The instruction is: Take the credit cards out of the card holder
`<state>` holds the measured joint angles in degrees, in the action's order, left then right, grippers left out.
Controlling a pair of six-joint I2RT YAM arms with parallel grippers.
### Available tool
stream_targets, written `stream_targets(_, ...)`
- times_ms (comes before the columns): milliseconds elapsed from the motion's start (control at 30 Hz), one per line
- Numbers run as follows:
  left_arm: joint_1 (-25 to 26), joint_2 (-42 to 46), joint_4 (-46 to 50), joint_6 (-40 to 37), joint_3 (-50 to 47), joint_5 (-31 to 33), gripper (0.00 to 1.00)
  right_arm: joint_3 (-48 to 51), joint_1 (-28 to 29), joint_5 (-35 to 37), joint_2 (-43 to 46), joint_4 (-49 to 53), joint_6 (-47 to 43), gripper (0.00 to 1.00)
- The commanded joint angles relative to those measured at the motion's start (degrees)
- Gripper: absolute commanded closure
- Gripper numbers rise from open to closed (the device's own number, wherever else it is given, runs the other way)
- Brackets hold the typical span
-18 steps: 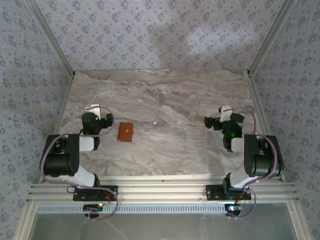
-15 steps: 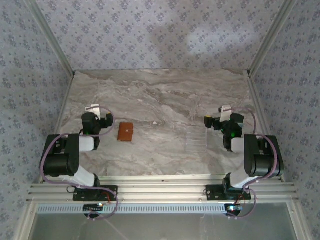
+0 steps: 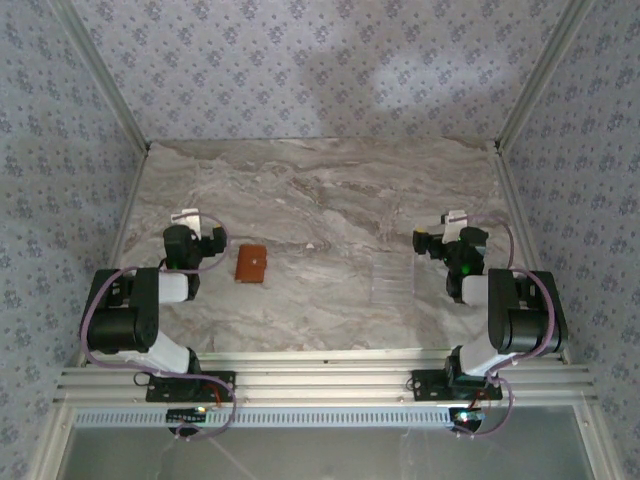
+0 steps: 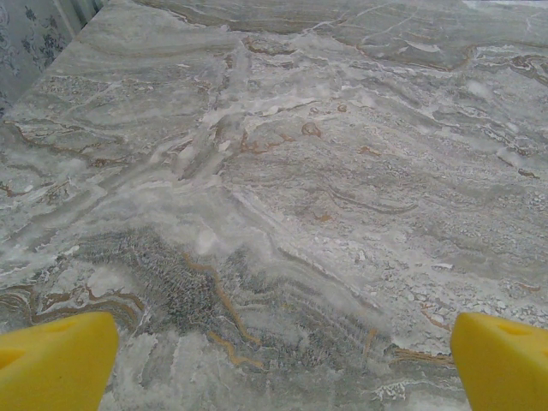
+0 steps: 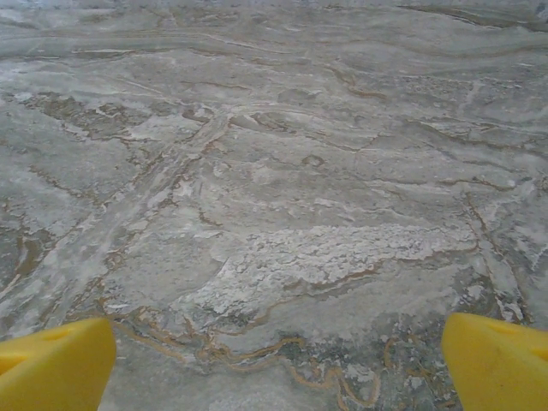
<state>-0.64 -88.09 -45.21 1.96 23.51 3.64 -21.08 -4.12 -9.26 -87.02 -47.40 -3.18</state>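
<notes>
- Desk (image 3: 320, 190): marbled, same as before.
- Right arm (image 3: 510, 315): well right of the wallet (image 3: 251, 264); its wrist has edged slightly further from it.
- Left arm (image 3: 125, 320): just left of the wallet, unmoved.
- Rack (image 3: 390, 281): clear, right of the wallet, unmoved.
- Wallet: orange-brown, flat on the desk, same spot.
- Left pincer (image 4: 278, 372): jaws spread wide, holding nothing, over bare desk.
- Right pincer (image 5: 278, 368): likewise wide apart and empty.

Robot lab booth: patterned walls (image 3: 300, 60), marble table (image 3: 330, 190)
</notes>
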Motion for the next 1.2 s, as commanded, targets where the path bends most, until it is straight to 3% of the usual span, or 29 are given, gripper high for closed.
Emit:
stream_targets(0,-0.20,0.03,-1.38,-0.53,0.26,-0.93,0.00,-0.88,0.20,2.58,-0.29,-0.02,1.07,0.00)
stream_targets(400,-0.23,0.32,-1.14,-0.46,0.29,-0.45,0.00,-2.03,1.91,6.91,2.26,3.81,0.59,0.00)
stream_targets(567,1.35,5.88,1.91,0.16,-0.48,6.91,0.01,-8.96,2.29,8.73,10.07,22.99,1.55,0.00)
stream_targets(700,4.83,13.15,14.24,-0.50,3.17,13.33,0.01,-15.85,2.60,8.29,14.22,40.15,6.16,0.00)
stream_targets(800,6.61,16.96,26.43,5.24,8.31,18.11,0.01,-20.95,3.54,6.04,16.08,52.41,9.60,0.02)
stream_targets(900,6.97,17.97,38.53,14.25,13.73,16.80,0.01,-24.65,4.91,4.54,16.97,62.57,13.11,0.06)
stream_targets(967,6.97,17.02,46.70,19.00,18.03,11.86,0.01,-26.89,5.50,3.44,16.76,69.22,16.18,0.09)
stream_targets(1067,7.06,14.04,57.16,24.72,24.01,5.96,0.01,-29.21,6.40,-0.52,15.33,76.91,17.48,0.23)
stream_targets(1167,7.49,12.04,59.97,27.23,26.01,-0.72,0.00,-30.16,7.88,-3.04,13.77,81.54,17.07,0.30)
